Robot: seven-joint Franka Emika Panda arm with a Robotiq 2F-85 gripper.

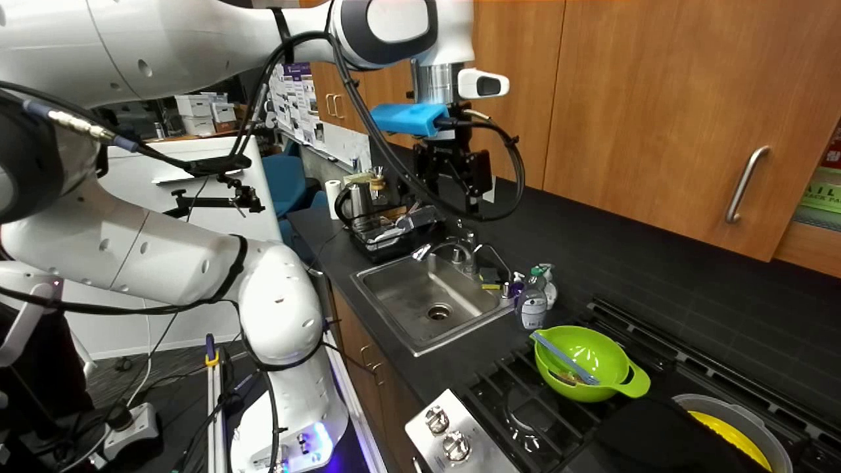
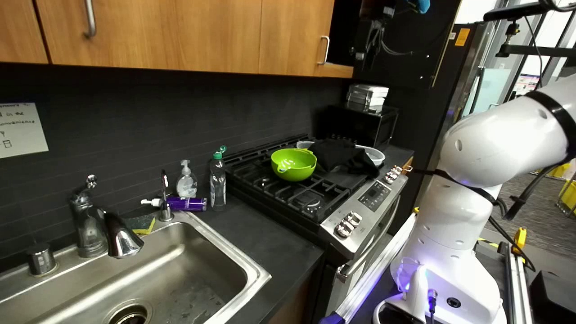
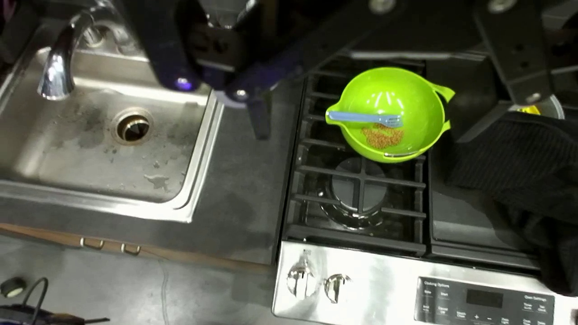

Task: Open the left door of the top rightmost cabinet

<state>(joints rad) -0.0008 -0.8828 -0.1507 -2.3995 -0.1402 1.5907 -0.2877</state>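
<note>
The left door (image 1: 663,118) is a flat brown wood panel with a slim vertical silver handle (image 1: 748,184) near its right edge. It sits flush with the adjoining panel, shut. It also shows in an exterior view (image 2: 290,38). The top rightmost cabinet shows a wooden shelf edge (image 1: 811,246) right of the door, with packages inside; its interior looks dark in an exterior view (image 2: 344,36). My gripper (image 1: 453,190) points down, well left of the handle and apart from it. In the wrist view my gripper (image 3: 361,140) is wide open and empty. Door and handle are out of the wrist view.
Below are the sink (image 1: 420,345) with its faucet (image 2: 90,229), soap bottles (image 1: 532,302), and a stove (image 3: 356,243). A green bowl (image 3: 420,117) holding a blue fork stands on the stove beside a black cloth (image 3: 510,167). A dish rack (image 1: 394,240) stands behind the sink.
</note>
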